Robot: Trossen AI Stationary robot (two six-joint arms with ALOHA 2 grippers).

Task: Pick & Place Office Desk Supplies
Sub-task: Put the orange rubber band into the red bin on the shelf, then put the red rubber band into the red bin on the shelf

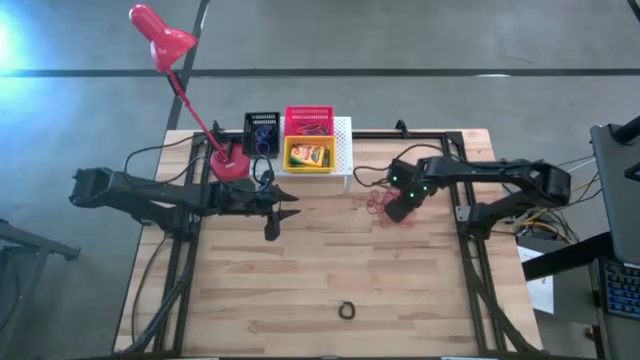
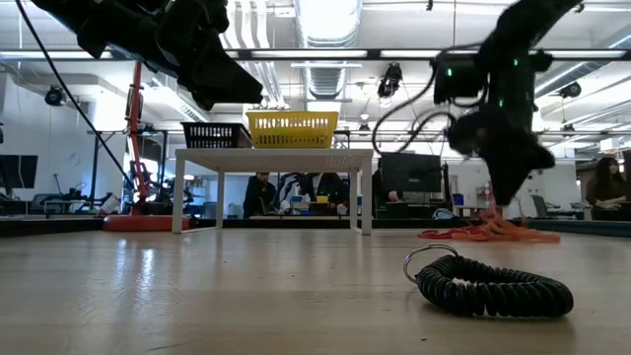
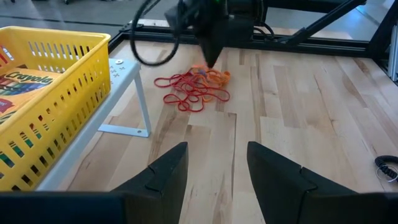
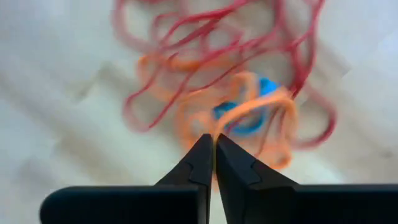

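Note:
A tangle of red and orange rubber bands [image 1: 383, 204] lies on the wooden table with a blue ring [image 4: 249, 115] in it. My right gripper [image 4: 214, 142] stands over the tangle, shut, and shows in the low view [image 2: 503, 192] just above it [image 2: 488, 233]. My left gripper [image 3: 217, 165] hovers open near the table's middle [image 1: 285, 208], pointing toward the pile [image 3: 193, 90]. A crayon box [image 3: 18, 93] lies in the yellow basket [image 1: 310, 155] on the white stand. The red basket [image 1: 308, 121] and black basket [image 1: 262, 132] sit behind it. A black coiled ring [image 1: 347, 311] lies near the near edge. My right gripper pinches an orange rubber band [image 4: 219, 129] between its fingertips, coming from above and slanting down. The band's loop [image 4: 273, 102] curves away from the tips and lies with the rest of the tangle on the table, slack.
The red desk lamp [image 1: 165, 40] stands on its base [image 1: 230, 162] left of the baskets. The white stand [image 3: 127, 74] has thin legs close to my left gripper. Bare wood stretches between the pile and the black coil [image 2: 493, 286]. People sit in the room beyond the table.

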